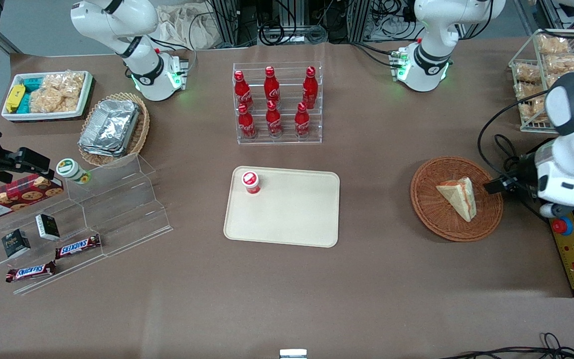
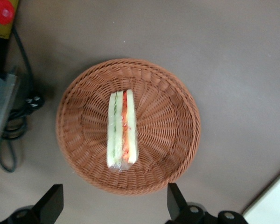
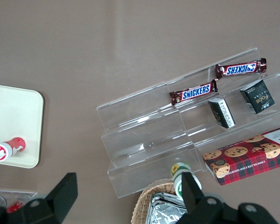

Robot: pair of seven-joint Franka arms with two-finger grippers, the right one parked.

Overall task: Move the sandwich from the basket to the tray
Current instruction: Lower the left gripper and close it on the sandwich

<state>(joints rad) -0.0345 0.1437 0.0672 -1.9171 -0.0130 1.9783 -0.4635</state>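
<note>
**— What do you see from the front?**
— I see the sandwich (image 1: pixel 459 198) lying in the basket (image 1: pixel 426 209), halfway down the frame, toward the working arm's end of the table. The tray (image 1: pixel 292 214) sits in the middle of the frame, well apart from the basket. A small red bottle (image 1: pixel 250 182) stands on the tray, in a corner far from the camera. My gripper (image 1: pixel 497 184) hangs over the basket's rim, close to the sandwich.

**— And from the left wrist?**
— I look straight down on the basket (image 2: pixel 177 135). The sandwich (image 2: pixel 121 130) stands on edge in its middle, with the red and green filling facing up. The gripper (image 2: pixel 114 188) is spread wide and holds nothing. Its two fingers (image 2: pixel 56 198) are above the basket's rim and do not touch the sandwich. A corner of the tray (image 2: pixel 275 200) peeks in.

**— And the right wrist?**
— There I see a piece of the tray (image 3: pixel 14 121) at the edge of the frame, with the red bottle (image 3: pixel 7 148) on it.
</note>
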